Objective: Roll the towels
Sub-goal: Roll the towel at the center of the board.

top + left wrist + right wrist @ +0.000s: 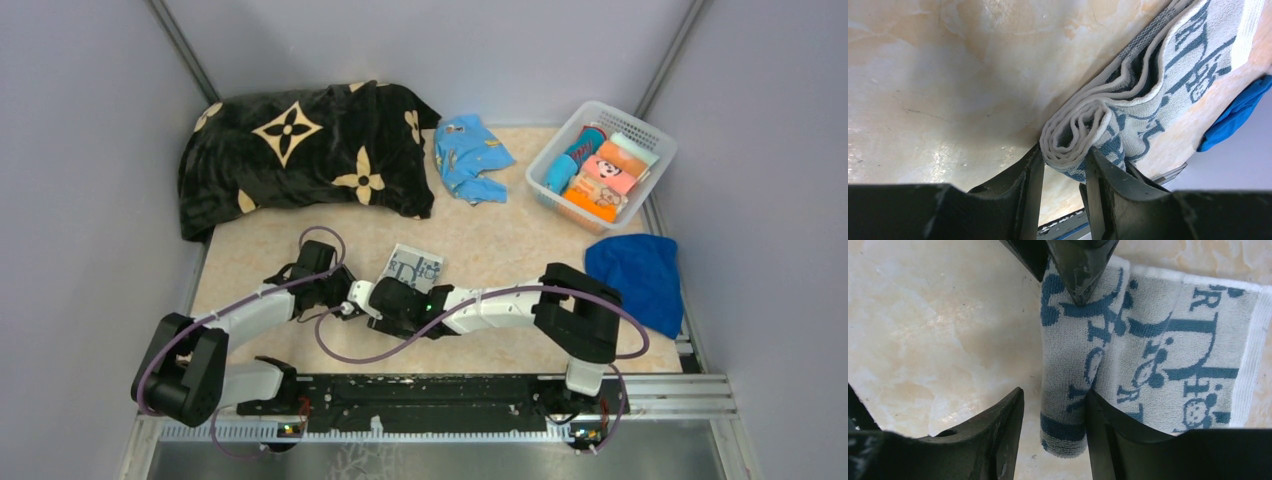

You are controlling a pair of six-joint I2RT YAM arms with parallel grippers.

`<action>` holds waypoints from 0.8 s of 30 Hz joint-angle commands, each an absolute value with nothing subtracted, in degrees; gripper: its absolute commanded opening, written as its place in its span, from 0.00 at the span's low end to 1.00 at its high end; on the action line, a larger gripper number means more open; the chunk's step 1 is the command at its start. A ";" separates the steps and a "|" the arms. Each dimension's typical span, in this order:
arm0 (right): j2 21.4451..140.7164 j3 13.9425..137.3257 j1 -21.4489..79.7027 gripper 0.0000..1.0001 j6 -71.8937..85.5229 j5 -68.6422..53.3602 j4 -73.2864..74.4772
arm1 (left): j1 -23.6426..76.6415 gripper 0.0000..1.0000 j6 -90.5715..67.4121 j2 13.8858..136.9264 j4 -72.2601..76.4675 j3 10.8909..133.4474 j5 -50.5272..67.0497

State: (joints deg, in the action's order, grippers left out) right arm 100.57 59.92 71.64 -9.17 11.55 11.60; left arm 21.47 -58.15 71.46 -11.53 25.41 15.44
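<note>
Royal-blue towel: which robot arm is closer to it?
Right. The right arm bends close beside the royal-blue towel; the left arm lies across the table, left of the white printed towel.

We see a black blanket [300, 150] with cream flowers well beyond the right pincer [1052, 415], leftward; a white basket [636, 122] well off right; marbled beige tabletop [260, 240] beneath.

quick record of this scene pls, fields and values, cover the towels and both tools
white towel: partly rolled, the rest flat on the table
left tool: shut on one end of the roll
right tool: open, fingers either side of the roll's other end
blue towel: spread flat at the right edge, unrolled
turquoise towel: crumpled near the back, unrolled
black blanket: back left
basket: back right, full of colourful items
</note>
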 commanded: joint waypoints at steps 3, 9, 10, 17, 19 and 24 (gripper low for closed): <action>102.49 58.96 72.47 0.38 -9.11 12.51 10.04 | 21.17 0.44 -56.92 71.42 -14.30 26.25 11.94; 100.11 58.96 68.11 0.13 -5.22 -2.52 7.93 | 21.16 0.56 -56.78 67.33 -17.36 27.33 11.09; 99.93 59.05 66.64 0.12 -4.15 -6.84 7.30 | 21.18 0.59 -56.78 66.05 -18.32 27.33 10.38; 100.17 55.12 55.42 0.04 8.72 -36.66 -6.70 | 21.03 0.74 -57.20 55.57 -22.94 26.16 8.45; 101.53 52.62 51.94 0.02 15.05 -43.54 -14.17 | 21.09 0.76 -57.34 53.62 -22.85 25.16 9.24; 106.27 46.85 46.81 0.03 30.83 -52.15 -32.12 | 21.09 0.76 -57.22 51.75 -17.85 21.94 13.79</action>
State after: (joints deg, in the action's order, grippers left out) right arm 102.72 49.65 49.28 15.84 -38.76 -13.15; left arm 21.37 -57.58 52.62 -20.53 24.56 10.72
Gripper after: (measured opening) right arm 0.134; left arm 0.761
